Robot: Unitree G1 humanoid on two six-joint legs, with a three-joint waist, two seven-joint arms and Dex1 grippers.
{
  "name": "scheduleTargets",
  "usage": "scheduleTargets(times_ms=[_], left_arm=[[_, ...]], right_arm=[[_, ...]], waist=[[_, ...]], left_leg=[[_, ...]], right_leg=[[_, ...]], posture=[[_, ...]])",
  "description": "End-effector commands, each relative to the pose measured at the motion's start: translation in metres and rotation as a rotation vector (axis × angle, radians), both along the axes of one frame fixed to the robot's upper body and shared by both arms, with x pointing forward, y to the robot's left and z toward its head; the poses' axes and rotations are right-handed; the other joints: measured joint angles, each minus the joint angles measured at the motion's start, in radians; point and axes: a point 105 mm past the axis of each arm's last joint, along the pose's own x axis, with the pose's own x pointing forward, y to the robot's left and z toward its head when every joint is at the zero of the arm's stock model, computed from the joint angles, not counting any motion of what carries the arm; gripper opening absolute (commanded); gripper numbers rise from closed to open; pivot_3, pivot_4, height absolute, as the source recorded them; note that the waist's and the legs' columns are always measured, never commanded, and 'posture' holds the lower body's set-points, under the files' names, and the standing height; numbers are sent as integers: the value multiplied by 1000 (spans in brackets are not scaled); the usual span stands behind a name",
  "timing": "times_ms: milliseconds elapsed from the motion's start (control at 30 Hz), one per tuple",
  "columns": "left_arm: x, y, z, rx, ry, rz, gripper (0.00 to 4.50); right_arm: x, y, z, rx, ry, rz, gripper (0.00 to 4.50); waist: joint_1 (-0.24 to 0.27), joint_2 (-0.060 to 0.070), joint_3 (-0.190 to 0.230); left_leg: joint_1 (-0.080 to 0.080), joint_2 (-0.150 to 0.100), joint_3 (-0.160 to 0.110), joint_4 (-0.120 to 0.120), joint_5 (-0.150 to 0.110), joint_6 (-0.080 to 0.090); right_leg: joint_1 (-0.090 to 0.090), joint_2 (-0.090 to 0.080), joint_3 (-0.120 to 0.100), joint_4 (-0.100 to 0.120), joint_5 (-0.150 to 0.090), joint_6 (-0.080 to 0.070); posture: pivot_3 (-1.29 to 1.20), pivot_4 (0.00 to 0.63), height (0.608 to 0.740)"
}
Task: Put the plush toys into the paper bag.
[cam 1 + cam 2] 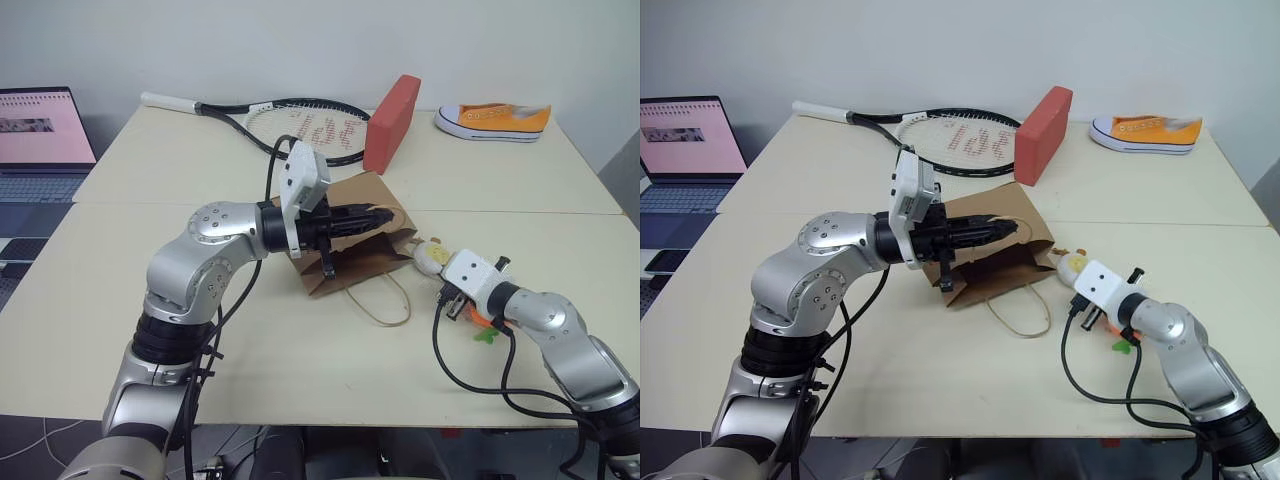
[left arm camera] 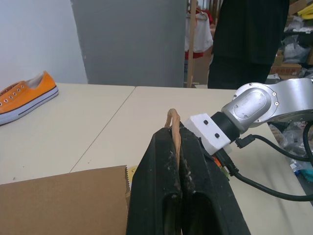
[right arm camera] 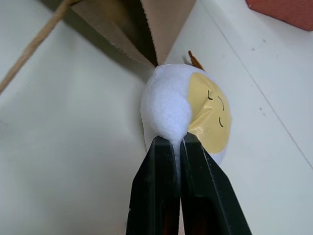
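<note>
Counter (image 1: 300,370) of pale smooth board, seamed into panels, carries one creased brown kraft paper bag (image 1: 352,262) lying near the middle, with two looped tan cord handles, one trailing flat toward the near edge. In the head views the left gripper (image 1: 378,217) is clenched on the other cord handle at the bag's mouth. Just beside the bag's right corner sits one white egg-shaped plush toy with a yellow face (image 1: 432,256), and the right gripper (image 1: 1077,276) reaches to it. One orange carrot plush toy with a green tuft (image 1: 483,326) lies partly hidden under the right wrist. Farther back: one black-framed tennis racket (image 1: 300,128), one red rectangular block (image 1: 391,122) standing on edge, one orange-and-white canvas sneaker (image 1: 495,121). One open laptop (image 1: 42,140) sits off the counter's left side.

Left wrist view: two black fingers pressed together pinch the cord above the cardboard-coloured bag wall.

Right wrist view: fingers shut on the egg's fuzzy white fabric, at the bag's corner.
</note>
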Motion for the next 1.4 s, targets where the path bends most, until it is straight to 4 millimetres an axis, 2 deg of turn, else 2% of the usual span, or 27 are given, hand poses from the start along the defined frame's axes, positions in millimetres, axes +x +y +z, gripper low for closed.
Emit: scheduleTargets(times_ms=[33,133,200,300,367,433,567,767,967,1100,1400], left_arm=[[-6,0,9,-17,-32,-15,0],[-5,-1,8,-21,-22,-20,0],[-4,-2,7,-20,-17,-20,0],[-2,-4,8,-26,-12,-24,0],[-2,-5,9,-29,-9,-35,0],[-3,-7,9,-27,-8,-50,0],[-6,-10,9,-19,-8,-70,0],[-8,-10,12,-15,-11,-83,0],[-10,-9,14,-26,-5,-84,0],[-11,-9,13,-25,5,-89,0],[-13,-9,12,-24,22,-103,0]], right_arm=[[-4,-18,30,61,-51,-24,41],[-25,-21,46,125,10,64,41],[-50,-16,55,153,97,180,41],[-76,-4,67,203,186,291,41],[-88,8,68,222,235,352,41],[-89,20,68,237,228,379,41],[-77,40,66,294,182,388,41],[-37,64,53,287,50,348,41],[-7,84,38,254,-56,306,41],[11,100,38,287,-130,252,41],[40,101,28,266,-249,86,41]], waist=[[1,0,0],[3,0,0],[5,0,0],[4,0,0],[-1,0,0],[-1,0,0],[0,0,0],[1,0,0],[1,0,0],[0,0,0],[1,0,0]], left_leg=[[0,0,0,0,0,0],[0,0,0,0,0,0],[0,0,-1,-1,0,0],[0,0,-1,-1,0,0],[1,0,-1,-1,0,0],[2,1,-1,0,0,0],[2,1,0,2,0,0],[2,0,0,2,0,0],[1,0,-2,-1,0,0],[0,0,-2,-2,0,0],[0,0,-2,-1,0,0]], right_leg=[[0,0,0,0,0,1],[0,0,0,0,3,4],[0,0,0,0,2,4],[1,0,-1,-1,2,4],[2,0,-1,-1,2,4],[3,1,-1,-1,-1,-1],[3,1,0,-1,-1,-2],[4,1,1,-1,-1,-2],[2,1,0,-1,2,3],[0,1,0,0,2,3],[0,2,0,0,2,3]], posture=[[0,150,740],[0,150,740],[0,150,740],[0,150,740],[0,150,740],[0,150,740],[0,150,740],[0,150,740],[0,150,740],[0,150,740],[0,150,740]])
